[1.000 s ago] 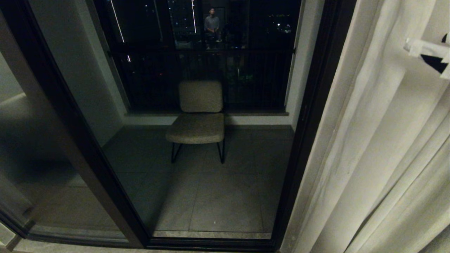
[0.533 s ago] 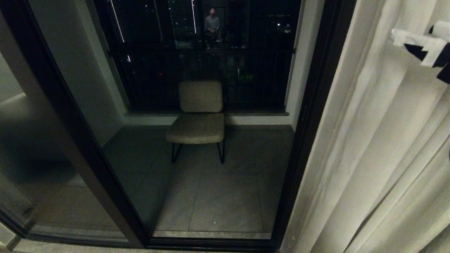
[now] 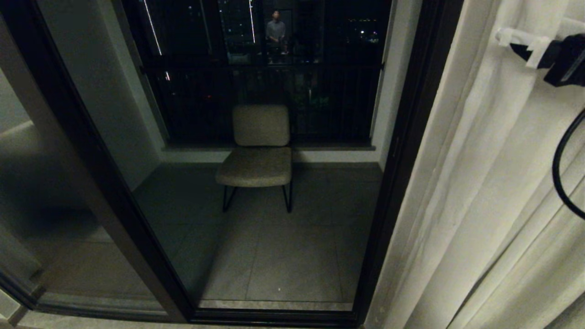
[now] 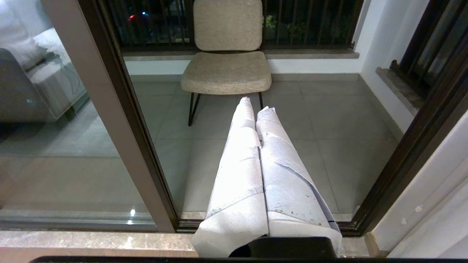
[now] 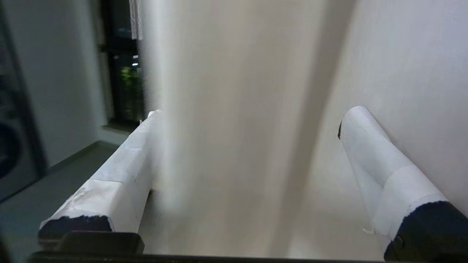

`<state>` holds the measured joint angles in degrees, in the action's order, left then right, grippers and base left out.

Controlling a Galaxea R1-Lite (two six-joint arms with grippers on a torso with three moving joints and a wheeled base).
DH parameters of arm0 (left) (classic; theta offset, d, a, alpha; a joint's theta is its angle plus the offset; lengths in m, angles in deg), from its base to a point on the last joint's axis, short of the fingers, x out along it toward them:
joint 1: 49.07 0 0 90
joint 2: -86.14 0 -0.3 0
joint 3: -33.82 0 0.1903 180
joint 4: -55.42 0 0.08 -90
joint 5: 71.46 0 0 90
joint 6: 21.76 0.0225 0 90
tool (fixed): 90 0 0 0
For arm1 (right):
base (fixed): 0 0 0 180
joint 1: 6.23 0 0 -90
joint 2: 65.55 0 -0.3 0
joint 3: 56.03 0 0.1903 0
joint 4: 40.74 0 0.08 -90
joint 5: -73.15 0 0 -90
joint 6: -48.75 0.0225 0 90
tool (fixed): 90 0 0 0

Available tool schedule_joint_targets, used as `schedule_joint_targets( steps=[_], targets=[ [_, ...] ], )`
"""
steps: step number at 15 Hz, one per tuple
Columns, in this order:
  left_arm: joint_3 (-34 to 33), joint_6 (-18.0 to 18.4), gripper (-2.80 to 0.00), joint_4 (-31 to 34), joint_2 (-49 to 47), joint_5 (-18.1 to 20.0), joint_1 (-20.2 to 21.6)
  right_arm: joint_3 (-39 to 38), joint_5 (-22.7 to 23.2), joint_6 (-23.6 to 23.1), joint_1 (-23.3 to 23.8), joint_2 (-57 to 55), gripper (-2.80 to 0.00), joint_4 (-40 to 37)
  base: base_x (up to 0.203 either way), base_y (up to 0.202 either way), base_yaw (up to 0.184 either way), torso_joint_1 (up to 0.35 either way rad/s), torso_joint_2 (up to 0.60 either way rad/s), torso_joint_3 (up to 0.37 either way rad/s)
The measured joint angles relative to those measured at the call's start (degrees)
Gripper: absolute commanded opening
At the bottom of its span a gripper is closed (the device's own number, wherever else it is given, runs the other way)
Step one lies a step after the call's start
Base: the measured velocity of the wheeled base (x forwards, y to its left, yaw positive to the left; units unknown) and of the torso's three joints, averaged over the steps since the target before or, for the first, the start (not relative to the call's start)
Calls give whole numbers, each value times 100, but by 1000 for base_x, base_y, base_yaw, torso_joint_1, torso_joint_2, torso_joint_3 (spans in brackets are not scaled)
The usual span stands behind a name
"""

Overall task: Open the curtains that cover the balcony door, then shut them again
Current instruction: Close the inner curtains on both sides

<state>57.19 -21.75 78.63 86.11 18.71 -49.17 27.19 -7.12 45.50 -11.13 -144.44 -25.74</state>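
Note:
The cream pleated curtains [image 3: 493,183] hang gathered at the right, leaving the dark-framed balcony door [image 3: 402,151] uncovered. My right gripper [image 3: 514,45] is high at the right against the fabric, its tape-wrapped fingers spread open. In the right wrist view a fold of the curtains [image 5: 234,164] stands between the open fingers of the right gripper [image 5: 252,115], not pinched. The left gripper [image 4: 256,104] is shut with nothing in it and hangs low, facing the door's frame [image 4: 120,91]. It does not show in the head view.
Beyond the glass a beige chair [image 3: 258,151] stands on the tiled balcony floor before a dark railing. A person [image 3: 275,29] shows far off in the dark glass. A stone threshold [image 4: 91,248] runs along the door's foot. A black cable [image 3: 560,173] loops beside the right arm.
My right gripper has moved left across the curtain toward its door-side edge, and more of the arm and its cable has come into view. The curtains and the left arm have stayed put.

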Motion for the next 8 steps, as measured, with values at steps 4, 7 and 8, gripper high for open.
schedule_joint_targets(
  steps=[4, 7, 8],
  targets=[
    [0, -1, -280, 0, 0, 0, 0, 438, 5, 11, 184, -326, 0, 0, 0, 0, 0, 0, 0, 0],
    [0, -1, -280, 0, 0, -2, 0, 514, 11, 13, 198, -459, 0, 55, 0, 0, 0, 0, 0, 0],
    [0, -1, -280, 0, 0, 0, 0, 522, 17, 11, 198, -489, 0, 74, 0, 0, 0, 0, 0, 0]
  ],
)
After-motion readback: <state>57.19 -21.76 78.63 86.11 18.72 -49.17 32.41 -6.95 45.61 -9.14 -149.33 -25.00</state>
